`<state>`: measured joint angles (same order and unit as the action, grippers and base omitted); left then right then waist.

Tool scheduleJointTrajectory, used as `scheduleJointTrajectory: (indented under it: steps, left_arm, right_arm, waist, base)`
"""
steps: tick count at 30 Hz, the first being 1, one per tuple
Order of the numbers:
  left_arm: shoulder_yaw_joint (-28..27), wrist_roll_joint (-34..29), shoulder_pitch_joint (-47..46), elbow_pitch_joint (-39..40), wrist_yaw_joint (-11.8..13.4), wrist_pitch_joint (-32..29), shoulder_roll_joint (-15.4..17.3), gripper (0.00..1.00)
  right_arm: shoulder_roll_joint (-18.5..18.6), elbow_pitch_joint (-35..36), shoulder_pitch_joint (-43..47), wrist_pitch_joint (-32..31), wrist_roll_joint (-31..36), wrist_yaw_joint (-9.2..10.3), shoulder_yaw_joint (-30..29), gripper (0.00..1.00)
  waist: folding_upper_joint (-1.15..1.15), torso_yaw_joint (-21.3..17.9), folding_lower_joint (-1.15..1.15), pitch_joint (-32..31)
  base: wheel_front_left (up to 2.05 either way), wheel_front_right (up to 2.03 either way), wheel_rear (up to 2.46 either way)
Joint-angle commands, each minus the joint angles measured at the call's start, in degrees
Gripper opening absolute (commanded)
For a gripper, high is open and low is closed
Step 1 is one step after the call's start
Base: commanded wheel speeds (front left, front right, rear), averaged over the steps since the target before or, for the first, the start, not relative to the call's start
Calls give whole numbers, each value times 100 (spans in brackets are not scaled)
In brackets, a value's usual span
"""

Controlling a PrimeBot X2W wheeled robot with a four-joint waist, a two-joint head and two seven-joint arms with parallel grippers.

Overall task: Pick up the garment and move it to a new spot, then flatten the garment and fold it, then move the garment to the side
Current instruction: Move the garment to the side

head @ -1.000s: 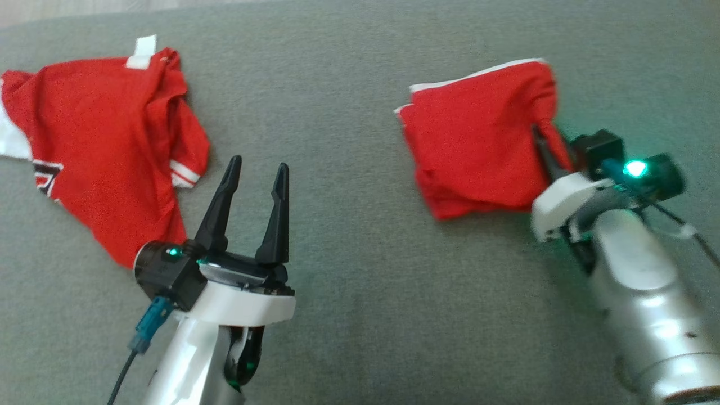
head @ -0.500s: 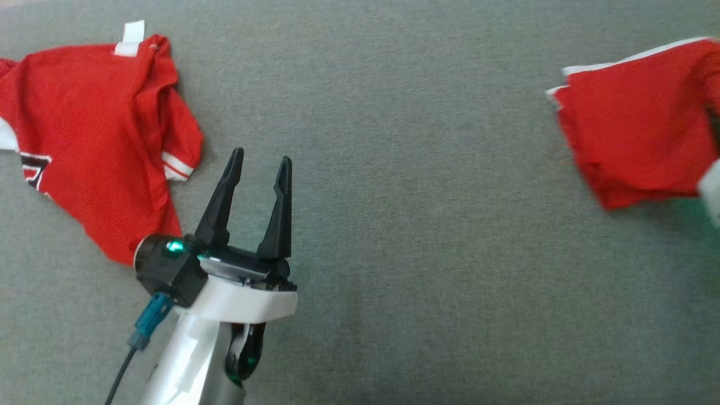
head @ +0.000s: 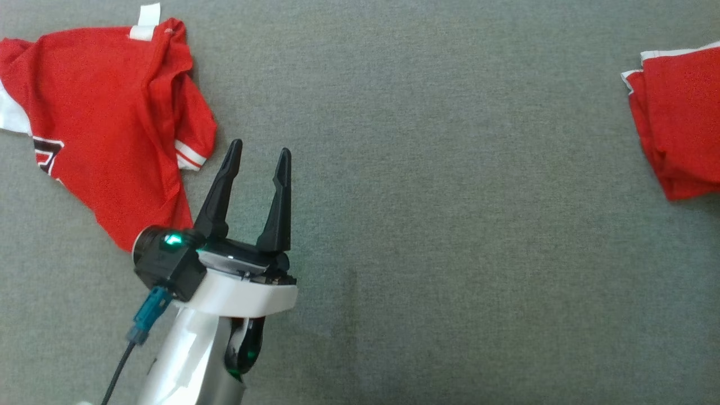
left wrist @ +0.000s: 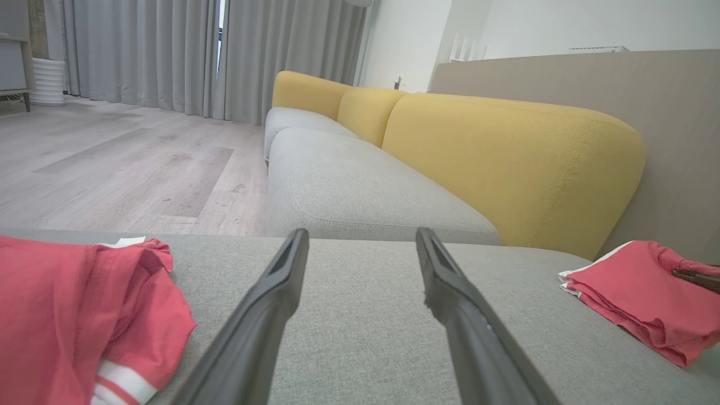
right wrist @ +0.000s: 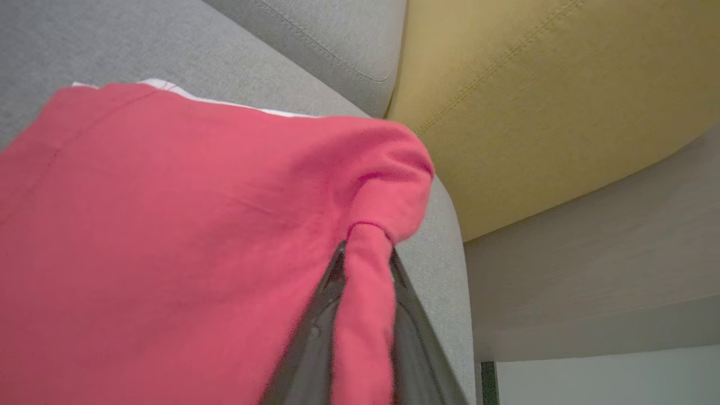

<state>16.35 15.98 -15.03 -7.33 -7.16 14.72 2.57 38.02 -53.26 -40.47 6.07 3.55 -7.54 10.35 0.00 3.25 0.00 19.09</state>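
Grey upholstery (head: 422, 197) forms the work surface. Yellow backrests (left wrist: 506, 163) are seen behind it, and a pale wood floor (left wrist: 112, 163) to one side.

Task item: the folded garment (head: 683, 124), red with white trim, is found at the far right of the head view. It lies on the upholstery as a compact stack of layers, close to the cushion's right-hand end.

Right gripper (right wrist: 367, 253): a twisted strip of the garment's cloth is pinched between the two dark fingers. The fabric is drawn up into a small peak toward the grip, while the rest of the stack is seen lying flat.

Left gripper (head: 260, 149): the fingers are spread wide and nothing is held between them. It hangs over bare upholstery, just beside the hem of an unfolded red jersey (head: 107, 124), which is well apart from the folded piece.

Step in hand: folding is judged complete, and the move to the side is judged to be at or near its end.

Next move: the pinch is to be released and the fingers drawn straight back. Care is called for so that the strip is not dragged along and the top layer is not pulled open.
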Motion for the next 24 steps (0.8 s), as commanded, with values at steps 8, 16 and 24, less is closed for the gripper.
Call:
scheduleJointTrajectory:
  steps: [8, 16, 24]
  left_arm:
    - [-285, -77, -23, 127, -33, 28, 31, 100]
    - [-468, -101, 232, 186, -33, 28, 31, 100]
    - [-513, -76, 445, 290, -20, 28, 31, 100]
  right_arm:
    - [-401, 513, -45, 471, -27, 5, -473, 100]
    - [-1605, 1863, 151, 633, -353, 5, -533, 100]
    - [-2665, 3545, 753, 268, -718, 5, -713, 100]
  waist:
    - [0, -200, 0, -340]
    - [0, -441, 0, -879]
    - [0, -487, 0, -1173]
  base:
    - [0, 0, 0]
    - [0, 0, 0]
    - [0, 0, 0]
